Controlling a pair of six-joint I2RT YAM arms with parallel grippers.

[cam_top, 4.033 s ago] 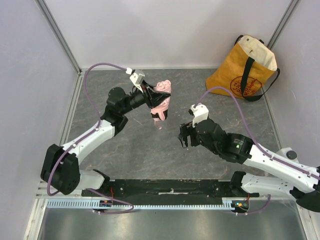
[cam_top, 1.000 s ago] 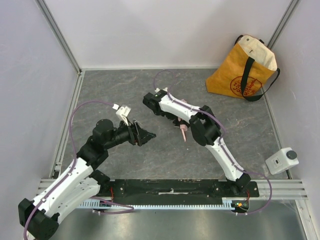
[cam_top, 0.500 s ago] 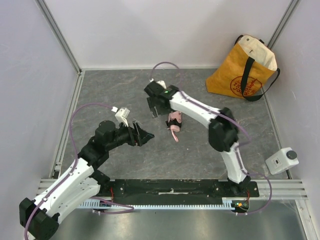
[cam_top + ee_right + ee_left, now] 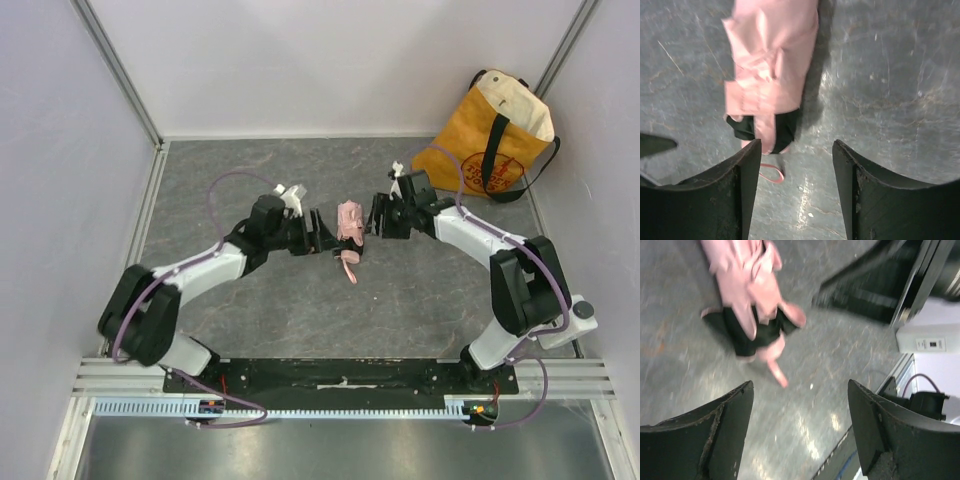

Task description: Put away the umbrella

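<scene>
The folded pale pink umbrella [image 4: 349, 222] lies on the grey table, its small handle and strap [image 4: 348, 266] pointing toward the near edge. My left gripper [image 4: 323, 237] is open and empty just left of it. My right gripper [image 4: 377, 216] is open and empty just right of it. In the left wrist view the umbrella [image 4: 747, 295] lies ahead of the open gripper [image 4: 800, 425], with black fabric at its end. In the right wrist view the umbrella [image 4: 771, 65] lies ahead and left of the open gripper [image 4: 796, 185], with the strap [image 4: 772, 173] by the left finger.
A yellow tote bag [image 4: 490, 130] with black straps stands open at the back right corner. A white box [image 4: 564, 321] sits at the right edge. White walls enclose the table on three sides.
The umbrella now lies free on the table. The right gripper swung from its left side over to its right side. The left gripper moved up from the lower left to beside it.
</scene>
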